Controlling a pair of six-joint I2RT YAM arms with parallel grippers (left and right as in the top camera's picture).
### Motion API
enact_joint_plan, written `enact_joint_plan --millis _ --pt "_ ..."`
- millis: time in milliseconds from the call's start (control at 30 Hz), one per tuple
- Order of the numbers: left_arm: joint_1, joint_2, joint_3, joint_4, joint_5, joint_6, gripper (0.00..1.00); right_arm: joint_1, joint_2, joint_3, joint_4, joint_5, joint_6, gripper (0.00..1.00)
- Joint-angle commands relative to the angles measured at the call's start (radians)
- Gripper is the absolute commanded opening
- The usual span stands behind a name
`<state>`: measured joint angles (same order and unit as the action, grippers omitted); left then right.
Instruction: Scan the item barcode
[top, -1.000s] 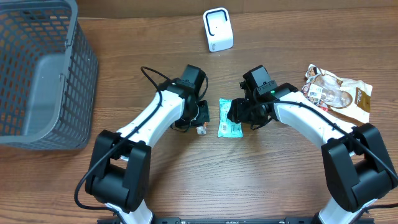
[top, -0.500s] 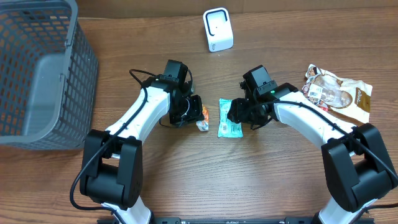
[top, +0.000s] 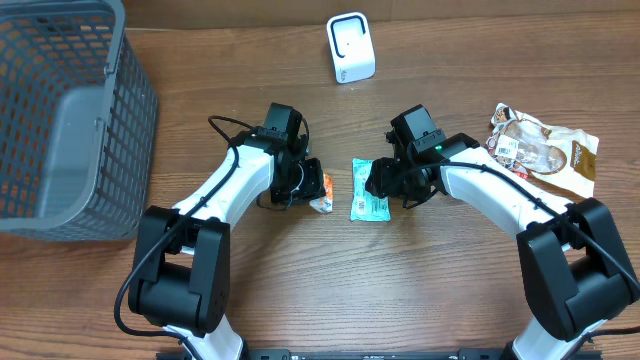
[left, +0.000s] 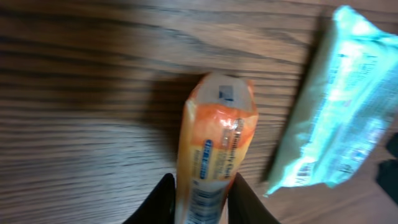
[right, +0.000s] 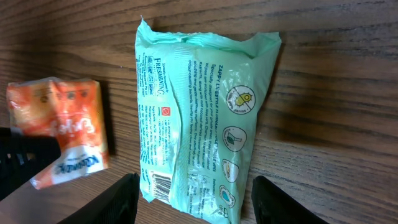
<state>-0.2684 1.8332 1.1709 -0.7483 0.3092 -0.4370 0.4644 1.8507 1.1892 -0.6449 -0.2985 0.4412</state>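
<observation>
The pick-up stage is judged to be in hand; nothing is yet being presented to the scanner (top: 350, 47), which is standing at the far side of the table (top: 400, 290), well apart from both arms. The orange packet (left: 214, 137) is being released at its near end by the left gripper (left: 203, 190), with both fingers opening at its sides; whether it is clear of the wood cannot be told. It is lying just beside the green packet (right: 199, 106). The right gripper (right: 196, 183) is being held spread astride the green packet's near end, and nothing is being clasped by it. A barcode (right: 163, 185) is being shown on that packet's upper face, near the left finger; blurred stripes (left: 202, 208) on the orange packet are being partly hidden between the fingers.

For the next move, a lift and a carry toward the scanner are being called for, with the printed code turned to its window. Bare wood is being left open between the arms and the scanner. The basket (top: 60, 120) is standing well apart at the left edge, and the snack bag (top: 545, 145) is lying near the right forearm. The two grippers are being crowded close together, so one arm is judged best raised alone.
</observation>
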Motion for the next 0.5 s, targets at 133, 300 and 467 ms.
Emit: enact_joint_plan --millis 133,300,467 --pt "-0.007 0.012 -0.006 -0.027 -0.137 0.011 0.49 -0.006 0.001 0.008 0.004 0.009 -0.003 0.64" --pt "-0.007 0.012 -0.006 -0.029 -0.174 0.010 0.60 -0.006 0.001 0.009 0.004 0.009 -0.003 0.64" --pt "-0.007 0.012 -0.006 -0.029 -0.240 0.002 0.61 -0.001 0.001 0.008 0.005 0.008 -0.003 0.64"
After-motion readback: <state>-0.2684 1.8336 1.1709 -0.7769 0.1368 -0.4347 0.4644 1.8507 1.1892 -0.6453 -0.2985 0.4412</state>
